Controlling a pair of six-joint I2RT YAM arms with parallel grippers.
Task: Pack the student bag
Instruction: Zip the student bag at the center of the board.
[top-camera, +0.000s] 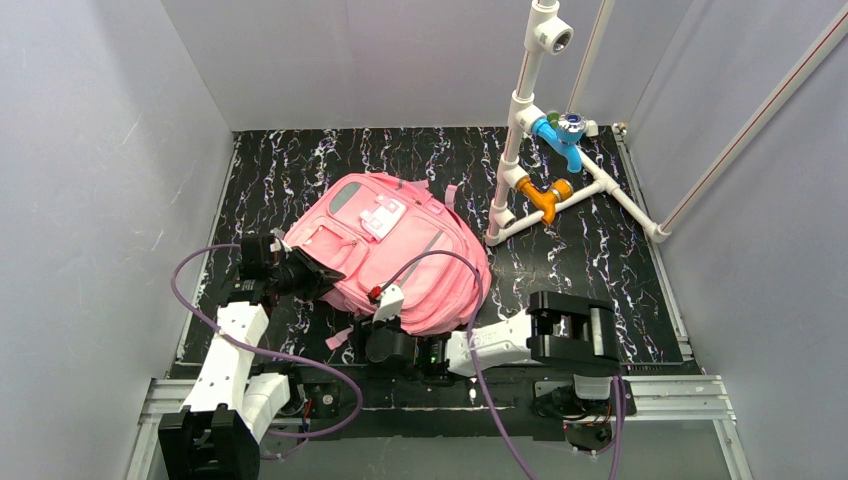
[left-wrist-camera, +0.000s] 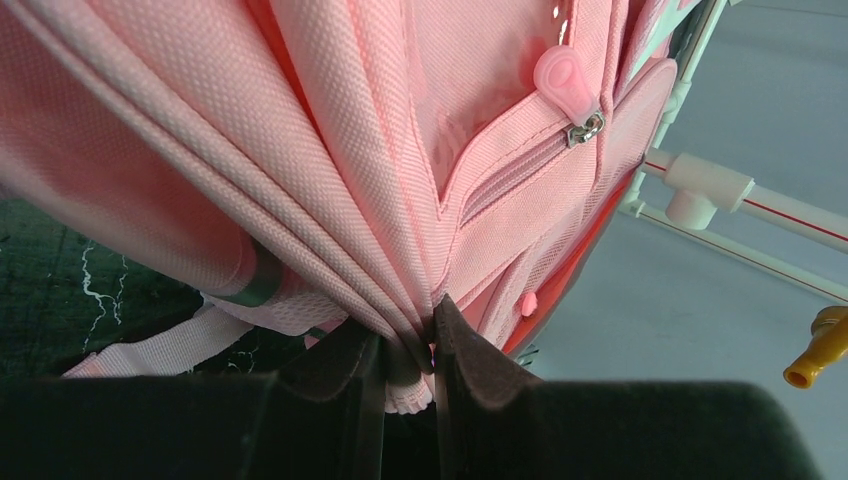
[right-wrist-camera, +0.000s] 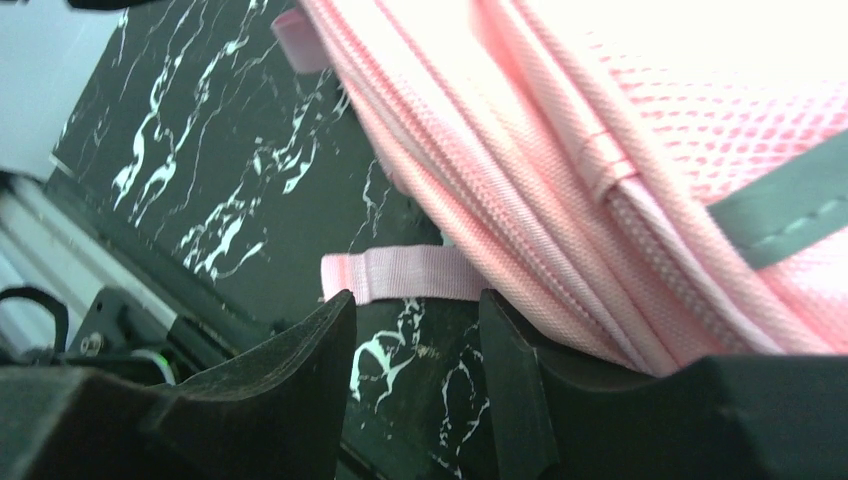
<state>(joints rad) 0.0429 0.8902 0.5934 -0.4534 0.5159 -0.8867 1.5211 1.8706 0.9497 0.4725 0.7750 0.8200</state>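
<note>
The pink student bag (top-camera: 395, 250) lies on the black marbled table, front pockets and white patch facing up. My left gripper (top-camera: 300, 272) is at its left side, shut on a bunched fold of the bag's pink fabric (left-wrist-camera: 405, 350); a pink zipper pull (left-wrist-camera: 570, 85) hangs above the fold. My right gripper (top-camera: 375, 340) is at the bag's near edge, open, with only marbled table between its fingers (right-wrist-camera: 415, 330). A pink webbing strap (right-wrist-camera: 400, 272) lies just beyond its fingertips. The bag's seam (right-wrist-camera: 520, 200) rests against the right finger.
A white pipe frame (top-camera: 520, 150) with a blue fitting (top-camera: 555, 135) and an orange fitting (top-camera: 545, 195) stands at the back right. Grey walls close in the table on three sides. A purple cable (top-camera: 440, 262) arcs over the bag.
</note>
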